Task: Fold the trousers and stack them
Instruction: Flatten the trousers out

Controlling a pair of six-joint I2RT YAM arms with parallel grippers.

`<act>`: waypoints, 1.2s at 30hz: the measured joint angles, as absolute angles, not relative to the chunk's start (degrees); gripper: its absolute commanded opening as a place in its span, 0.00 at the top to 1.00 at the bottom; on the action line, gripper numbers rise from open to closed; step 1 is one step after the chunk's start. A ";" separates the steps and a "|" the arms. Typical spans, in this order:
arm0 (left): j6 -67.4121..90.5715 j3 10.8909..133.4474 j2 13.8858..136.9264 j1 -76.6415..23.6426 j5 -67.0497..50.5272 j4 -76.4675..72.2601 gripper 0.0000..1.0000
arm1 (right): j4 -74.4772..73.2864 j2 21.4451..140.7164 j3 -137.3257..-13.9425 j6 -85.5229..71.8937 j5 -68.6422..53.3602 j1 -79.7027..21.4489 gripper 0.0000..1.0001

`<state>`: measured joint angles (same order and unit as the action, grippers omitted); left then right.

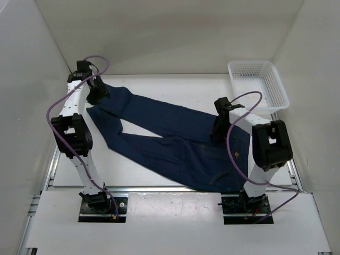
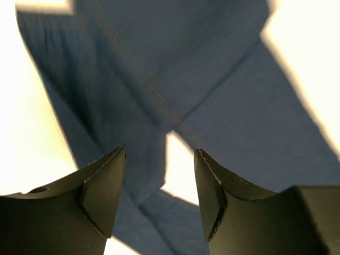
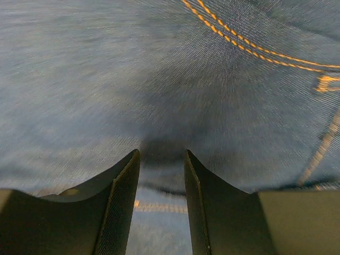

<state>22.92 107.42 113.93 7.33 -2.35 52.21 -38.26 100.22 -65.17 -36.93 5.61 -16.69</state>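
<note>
The dark navy trousers (image 1: 170, 133) lie spread on the white table, waist at the near right, both legs running to the far left. My left gripper (image 1: 98, 95) hangs over the leg ends. In the left wrist view it (image 2: 159, 154) is open and empty above the two legs (image 2: 228, 79), with a wedge of white table between them. My right gripper (image 1: 217, 133) is over the seat area. In the right wrist view it (image 3: 162, 153) is partly closed, low on the denim (image 3: 159, 79), with a fold edge and orange stitching between its fingers.
A white plastic basket (image 1: 280, 90) stands at the far right corner of the table. White walls close in the left, back and right sides. The arm bases sit on a rail at the near edge.
</note>
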 measured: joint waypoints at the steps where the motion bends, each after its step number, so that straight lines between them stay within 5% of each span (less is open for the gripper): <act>1: 22.83 105.12 113.93 7.29 -2.26 52.05 0.35 | -38.11 101.71 -65.14 -37.56 5.52 -16.53 0.56; 16: 21.41 86.54 102.15 10.48 2.09 54.43 0.29 | -41.39 84.64 -48.51 -48.03 8.01 -8.21 0.53; 19: 21.45 86.32 102.13 10.63 2.59 53.87 0.21 | -42.98 81.01 -48.40 -47.88 9.04 -8.03 0.49; 24: 22.52 86.32 107.66 9.82 3.25 53.47 0.21 | -45.74 79.96 -54.57 -45.76 10.92 -11.88 0.45; 33: 24.23 92.55 121.38 9.85 6.48 53.98 0.23 | -46.54 80.01 -64.73 -41.54 11.92 -17.43 0.44; 36: 24.91 94.02 122.78 10.31 7.05 54.35 0.39 | -47.18 80.12 -64.73 -41.04 11.94 -17.39 0.44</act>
<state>24.91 94.02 122.78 10.31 7.05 54.35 -47.18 80.12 -64.73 -41.04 11.94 -17.39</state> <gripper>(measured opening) 0.722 0.558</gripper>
